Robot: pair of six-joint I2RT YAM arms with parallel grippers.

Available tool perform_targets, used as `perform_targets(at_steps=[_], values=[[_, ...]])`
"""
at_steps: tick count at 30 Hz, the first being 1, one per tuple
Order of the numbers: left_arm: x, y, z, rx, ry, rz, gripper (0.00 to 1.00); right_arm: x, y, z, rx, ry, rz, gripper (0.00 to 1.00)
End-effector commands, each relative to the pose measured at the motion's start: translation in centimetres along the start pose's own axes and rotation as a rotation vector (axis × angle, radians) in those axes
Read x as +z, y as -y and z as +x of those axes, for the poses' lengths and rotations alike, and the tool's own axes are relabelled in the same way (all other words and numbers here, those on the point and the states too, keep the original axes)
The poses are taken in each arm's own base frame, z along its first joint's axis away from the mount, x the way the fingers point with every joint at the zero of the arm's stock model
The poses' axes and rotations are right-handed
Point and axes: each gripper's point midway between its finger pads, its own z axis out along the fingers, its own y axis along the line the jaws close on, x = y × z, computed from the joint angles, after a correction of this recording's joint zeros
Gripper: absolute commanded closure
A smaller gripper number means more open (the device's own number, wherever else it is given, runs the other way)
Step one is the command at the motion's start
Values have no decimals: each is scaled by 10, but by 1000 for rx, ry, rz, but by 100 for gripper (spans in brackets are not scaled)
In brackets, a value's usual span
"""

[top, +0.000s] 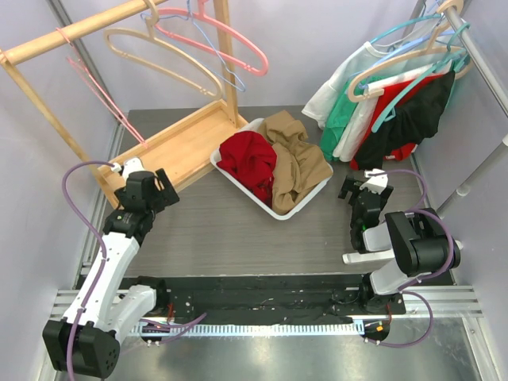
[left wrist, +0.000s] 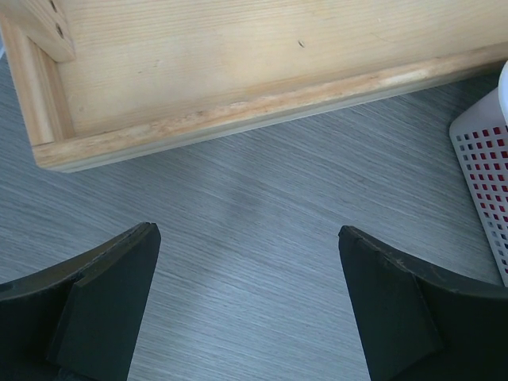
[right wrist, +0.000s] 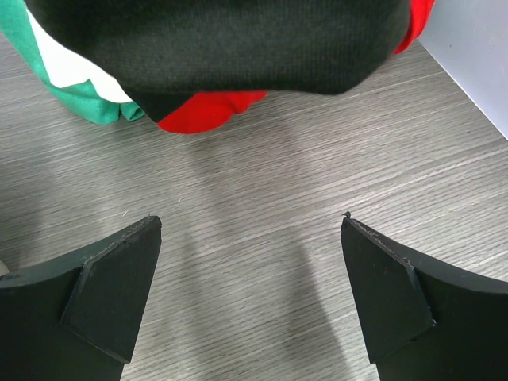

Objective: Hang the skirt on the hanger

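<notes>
Jaws both arms spread wide, empty. Not started imo. Skirt likely in white basket (top: 274, 212), red heap (top: 248, 157) or tan heap (top: 298, 163), can't tell. Next: pinch it out, carry to hanger (top: 186, 57) on rack (top: 186, 143).

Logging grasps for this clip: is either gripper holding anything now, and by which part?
Nothing is held: the left gripper and the right gripper are both open and empty above the table.

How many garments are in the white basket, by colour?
Red garment: 1
Tan garment: 1 (looks like one piece)
Total in the white basket: 2
</notes>
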Motion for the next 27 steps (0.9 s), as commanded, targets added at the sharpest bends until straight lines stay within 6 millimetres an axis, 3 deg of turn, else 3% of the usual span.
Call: perform_targets(at_steps=[1,6,8,13,14,15,17,18,20,21,25,26,27], values=[[-4,17,-10,-6,27,89,0,4,-2,-17,26,61,-8,0],[-11,19,-11,13,19,113,0,5,-2,-18,30,61,-20,1],[-12,19,-12,27,24,118,0,3,-5,-21,16,64,-37,7],[-13,19,-11,39,22,123,0,-3,-5,-61,28,12,22,17],[-13,19,-11,38,20,124,0,2,-17,-90,97,26,3,21],[-13,20,-9,40,16,127,0,-6,-18,-80,77,-78,-1,23],[-11,21,-9,39,14,131,0,-9,-37,-101,119,-106,-51,24],[-11,22,-10,39,14,135,0,-20,-52,-95,96,-149,-94,25],[-10,24,-11,36,16,139,0,-34,-71,-106,78,-130,-131,25],[-9,24,-10,34,14,140,0,-48,-95,-105,51,-135,-203,24],[-9,27,-10,26,12,151,0,-73,-151,-108,26,-151,-376,24],[-10,28,-11,21,15,155,0,-75,-166,-98,-1,-179,-416,24],[-10,27,-11,21,12,153,0,-75,-180,-105,-8,-172,-451,24]])
